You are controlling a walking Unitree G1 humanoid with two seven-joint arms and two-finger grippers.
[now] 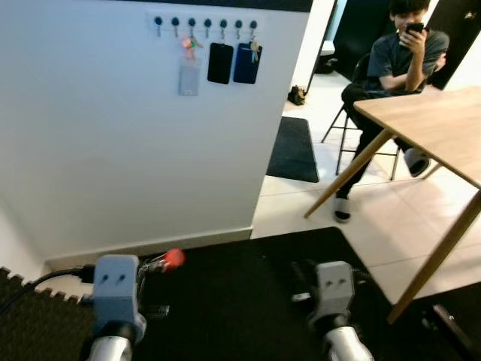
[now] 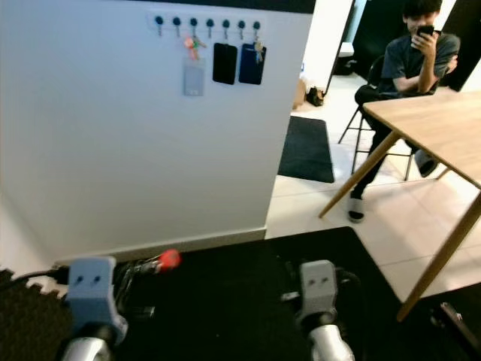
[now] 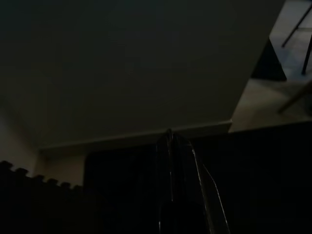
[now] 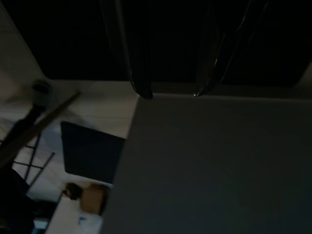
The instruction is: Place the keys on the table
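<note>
The left gripper [image 3: 170, 141], two long black fingers on a silver arm, is held low over the black floor mat [image 1: 248, 293] at the foot of the white wall [image 1: 113, 143]; in its wrist view the fingers are seen pressed together to a single tip, and a bunch of keys with a red tag is held between them. The right gripper [image 4: 170, 92] is likewise held low over the mat, its two fingers parted by a clear gap and holding nothing. Both point towards the wall's skirting.

The keys with pink and green tags [image 1: 189, 47] are hung from a hook in the row of dark round wall hooks [image 1: 207, 24], high on the wall and well above both grippers. Their long axis is vertical, hanging straight down against the wall; the way the blades face is too small to be told. Just below them a pale grey card holder [image 1: 189, 77] is hung, and beside it a black flat pouch [image 1: 219, 63] and a dark blue flat pouch [image 1: 246, 63], with a second small key bunch [image 1: 255, 50] at the blue one's upper corner.

The light wooden table with slanted legs [image 1: 443, 120] stands to the right, well apart from the wall, across pale floor tiles. A person [image 1: 402, 53] is seated on a chair behind its far edge, a phone held up. A dark doormat [image 1: 294, 149] lies between wall and table.
</note>
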